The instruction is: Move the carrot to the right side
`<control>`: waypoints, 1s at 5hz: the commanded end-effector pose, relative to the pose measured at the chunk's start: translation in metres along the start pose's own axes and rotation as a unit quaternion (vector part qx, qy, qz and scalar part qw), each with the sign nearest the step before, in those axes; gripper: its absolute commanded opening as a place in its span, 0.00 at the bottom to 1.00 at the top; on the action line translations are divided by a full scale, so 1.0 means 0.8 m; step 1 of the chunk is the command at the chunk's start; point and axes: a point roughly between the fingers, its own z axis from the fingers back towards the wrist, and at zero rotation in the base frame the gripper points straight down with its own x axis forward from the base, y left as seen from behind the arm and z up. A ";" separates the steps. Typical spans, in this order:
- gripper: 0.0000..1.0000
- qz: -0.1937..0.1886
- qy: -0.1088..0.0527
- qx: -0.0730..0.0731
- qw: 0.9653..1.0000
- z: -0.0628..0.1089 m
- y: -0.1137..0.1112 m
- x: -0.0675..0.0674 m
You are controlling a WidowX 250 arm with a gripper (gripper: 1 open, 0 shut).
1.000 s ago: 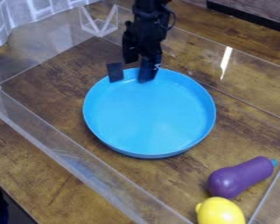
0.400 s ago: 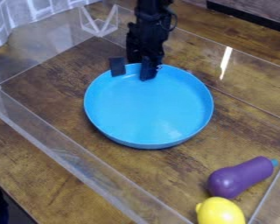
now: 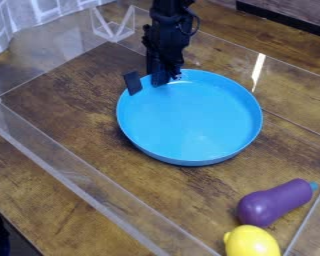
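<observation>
- Gripper (image 3: 159, 77), black: one, jaws apart astride the far left rim of the plate; whether it pinches the rim cannot be told.
- Plate (image 3: 191, 118), blue, round: one, on the brown table (image 3: 56, 150).
- Eggplant (image 3: 275, 203), purple: one, near right corner.
- Lemon (image 3: 251, 241), yellow: one, just beside the eggplant.
- Carrot: whereabouts cannot be told.

Bare wood separates the blue plate (image 3: 191, 122) from the eggplant (image 3: 275, 202).
</observation>
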 end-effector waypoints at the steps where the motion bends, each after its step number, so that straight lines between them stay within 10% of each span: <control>1: 0.00 0.010 -0.006 0.016 1.000 0.019 0.017 -0.003; 5: 0.00 0.013 0.022 0.029 0.999 0.027 0.037 -0.015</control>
